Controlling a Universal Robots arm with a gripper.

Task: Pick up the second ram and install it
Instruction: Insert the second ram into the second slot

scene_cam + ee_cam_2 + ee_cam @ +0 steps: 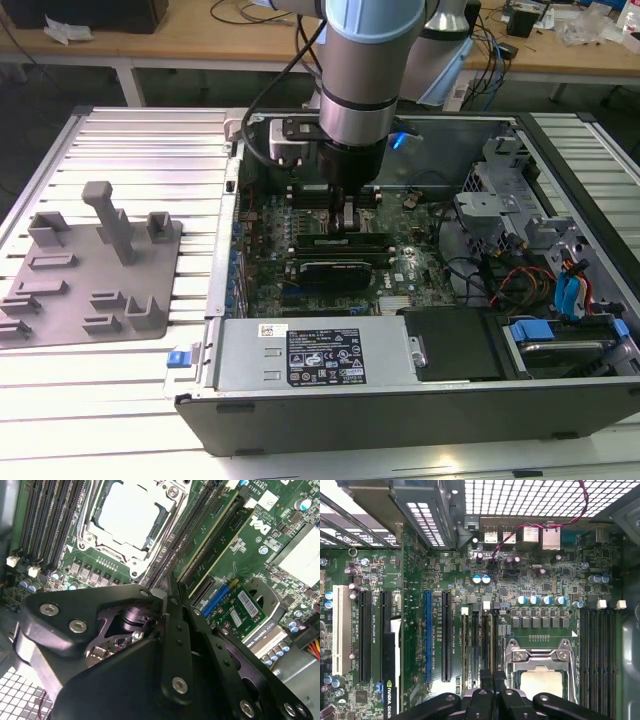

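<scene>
The gripper (493, 680) has jaws nearly together, tips at the memory slots (477, 640). Processor socket (537, 662) just beside, case wall (238, 200) near.

I see the second ram (340, 241) standing on its long edge among the black slots (187, 525), beside the processor socket (127, 515). Its thin, pale green top edge runs parallel to them.

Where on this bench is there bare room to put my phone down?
In the exterior view the ribbed table is bare beyond the grey tray, in the narrow strip between that tray and the computer case, and along the near edge. Inside the case it is crowded: the tool hangs over the motherboard.
</scene>
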